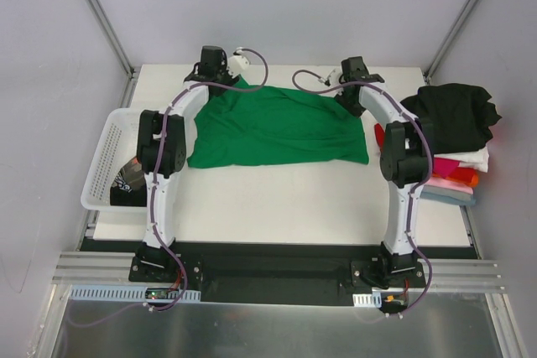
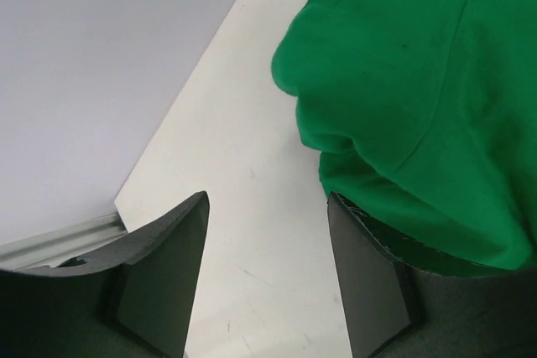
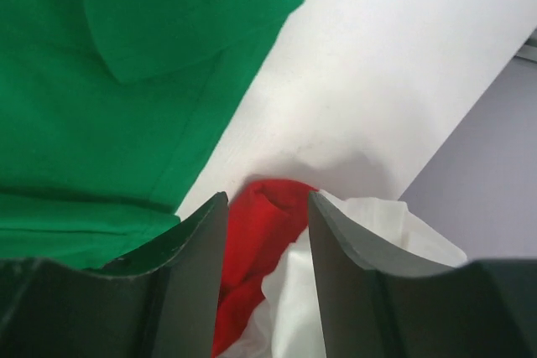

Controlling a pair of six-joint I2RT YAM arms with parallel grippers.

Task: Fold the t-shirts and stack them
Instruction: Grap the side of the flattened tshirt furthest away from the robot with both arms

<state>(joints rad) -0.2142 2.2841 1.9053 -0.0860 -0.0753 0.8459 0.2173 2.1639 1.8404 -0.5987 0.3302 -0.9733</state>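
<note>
A bright green t-shirt [image 1: 277,127] lies spread flat across the middle of the table. My left gripper [image 1: 216,63] hovers at its far left corner. Its jaws [image 2: 267,199] stand open over bare table, and the green cloth [image 2: 403,81] rests against the outer side of the right finger. My right gripper [image 1: 352,69] is at the shirt's far right corner, also open [image 3: 267,199]. Red cloth [image 3: 264,232] and white cloth [image 3: 369,232] show through its gap; I cannot tell whether they touch the fingers. Green cloth [image 3: 101,81] lies to that gripper's left.
At the right edge stands a pile with a black t-shirt [image 1: 453,111] on top and white [image 1: 460,159], red [image 1: 457,177] and pale blue [image 1: 449,196] layers under it. A white mesh basket [image 1: 101,165] at the left holds a black printed shirt [image 1: 130,180]. Grey walls enclose the table.
</note>
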